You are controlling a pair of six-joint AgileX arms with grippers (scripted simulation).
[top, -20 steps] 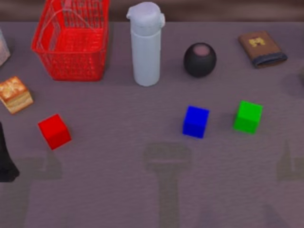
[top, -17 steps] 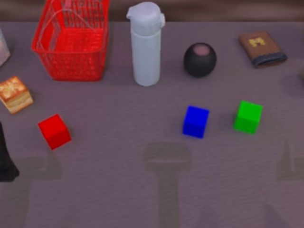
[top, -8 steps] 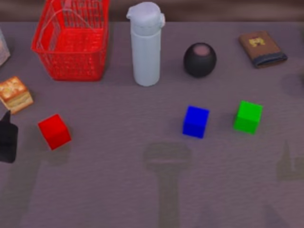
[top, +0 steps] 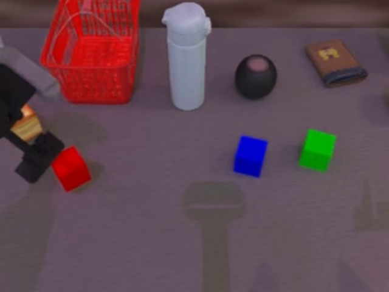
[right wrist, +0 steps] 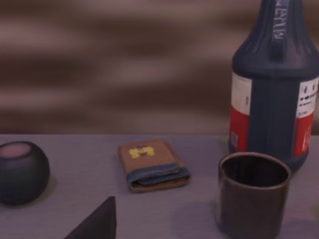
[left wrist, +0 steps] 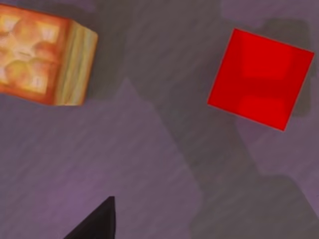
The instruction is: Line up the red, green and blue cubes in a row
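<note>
My left hand [top: 37, 159] hung just left of the red cube [top: 71, 168] — whether spread or pressed together, I couldn't tell; blue cube [top: 250, 156] and green cube [top: 317, 149] sat well right.

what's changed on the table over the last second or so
The left arm has swung in from the table's left edge, and its left gripper now sits just left of the red cube, partly covering the orange-and-cream patterned block. Nothing has been grasped. The red cube, blue cube and green cube have not moved; the right arm remains out of the top view.

Matte red cube [top: 71, 168]; plastic mesh basket [top: 91, 58].
</note>
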